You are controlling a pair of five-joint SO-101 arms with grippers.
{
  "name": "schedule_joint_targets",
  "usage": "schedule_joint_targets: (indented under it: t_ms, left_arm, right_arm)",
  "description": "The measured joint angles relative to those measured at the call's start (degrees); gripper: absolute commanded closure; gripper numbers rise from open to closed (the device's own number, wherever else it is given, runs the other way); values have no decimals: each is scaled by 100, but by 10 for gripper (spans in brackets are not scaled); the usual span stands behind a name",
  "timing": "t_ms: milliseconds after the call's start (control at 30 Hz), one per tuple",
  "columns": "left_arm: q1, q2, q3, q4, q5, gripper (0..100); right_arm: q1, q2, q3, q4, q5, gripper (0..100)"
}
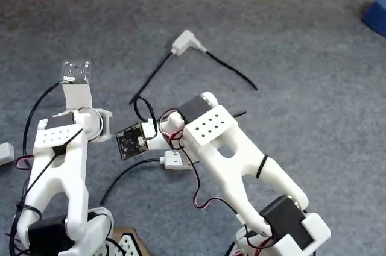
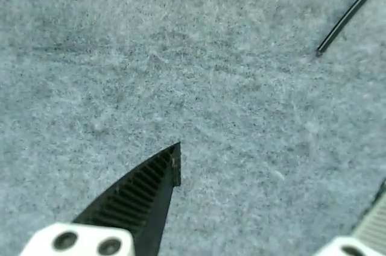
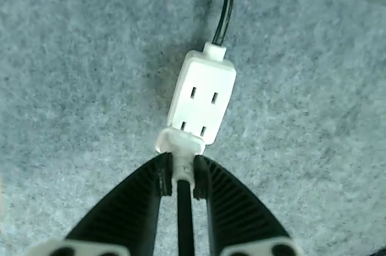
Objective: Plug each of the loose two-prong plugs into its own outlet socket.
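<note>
We log the left gripper (image 2: 277, 174) well left of the outlet block (image 3: 202, 96). It is spread wide over bare carpet (image 2: 181, 57) and holds nothing, and we judge it parked clear of the work. The right gripper (image 3: 184, 171) is clamped on a white plug (image 3: 179, 143) just behind its head, which keeps the head square against the block's end. We cannot tell whether the prongs are seated. A second plug (image 1: 184, 42) is already joined to another outlet block well beyond this one.
</note>
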Motion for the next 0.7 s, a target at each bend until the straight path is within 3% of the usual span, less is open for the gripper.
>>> schedule_joint_targets:
  t_ms: [700]
  left_arm:
    - [0,0,0,0,0,530]
  right_arm:
    - [-44,0,-396,264,0,990]
